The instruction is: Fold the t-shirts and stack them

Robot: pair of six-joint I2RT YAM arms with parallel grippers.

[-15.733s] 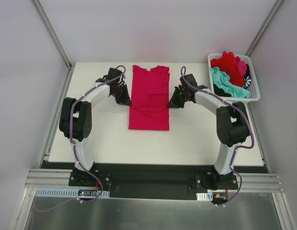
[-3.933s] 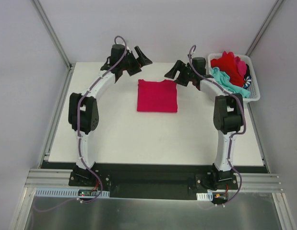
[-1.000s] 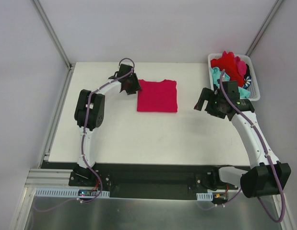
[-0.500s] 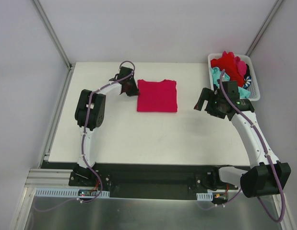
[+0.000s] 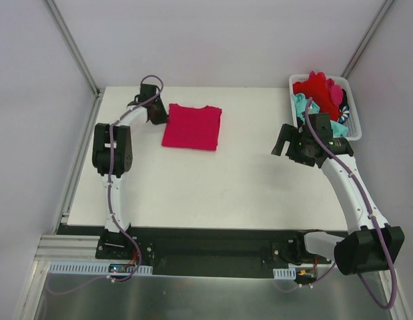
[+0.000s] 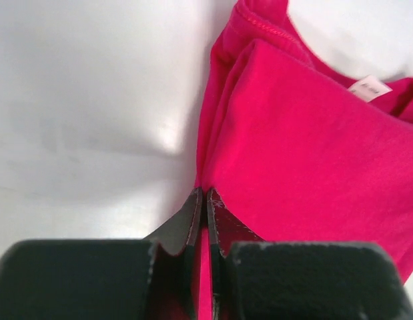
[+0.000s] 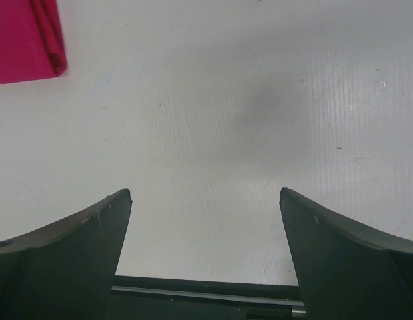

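Note:
A folded magenta-pink t-shirt [image 5: 191, 127] lies on the white table, left of the middle and toward the back. My left gripper [image 5: 159, 115] is at its left edge. In the left wrist view the gripper [image 6: 205, 193] is shut on a fold of the pink t-shirt [image 6: 313, 153], whose white neck label [image 6: 368, 87] shows. My right gripper [image 5: 283, 140] hovers open over bare table in front of the basket. Nothing lies between its tips [image 7: 205, 193], and a corner of the pink t-shirt [image 7: 26, 40] shows far off. More t-shirts, red [image 5: 317, 87] and teal [image 5: 301, 105], fill the basket.
The white slotted basket [image 5: 355, 113] stands at the table's back right corner, just behind my right arm. A dark patterned garment [image 5: 344, 113] lies in it too. The table's near edge [image 7: 206, 283] shows below the right fingers. Metal frame posts rise at both back corners.
The left gripper has shut on the pink t-shirt's left edge and dragged the folded shirt leftward across the table. The right arm has risen, moved away and opened.

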